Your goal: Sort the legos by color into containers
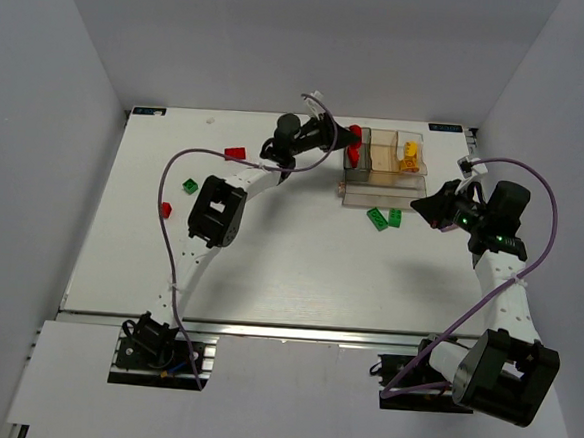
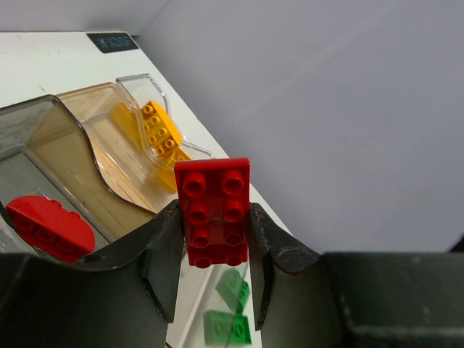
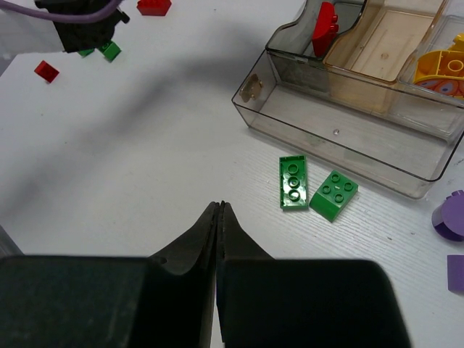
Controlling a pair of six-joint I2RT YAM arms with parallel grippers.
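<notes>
**A:** What is shown from above?

**B:** The left gripper point(image 1: 346, 139) is seen over the smoky grey bin point(image 1: 356, 165) of the containers point(image 1: 382, 157), with a red lego point(image 1: 355, 134) clamped in it. The right gripper point(image 1: 425, 206) is parked just right of the front tray point(image 1: 374, 196).

**A:** And at the left wrist?

**B:** The red lego is pinched between partly closed fingers point(image 2: 163, 254). Another red piece point(image 2: 47, 223) is seen in the grey bin, and yellow legos point(image 2: 159, 130) in the clear one.

**A:** The right wrist?

**B:** Its jaws are pressed together and nothing is held. Two green legos point(image 3: 293, 182) are seen just before the tray.

**A:** Which step?

**B:** The red drop is judged to be in hand. A release is called for once the lego is centred over the grey bin.
</notes>
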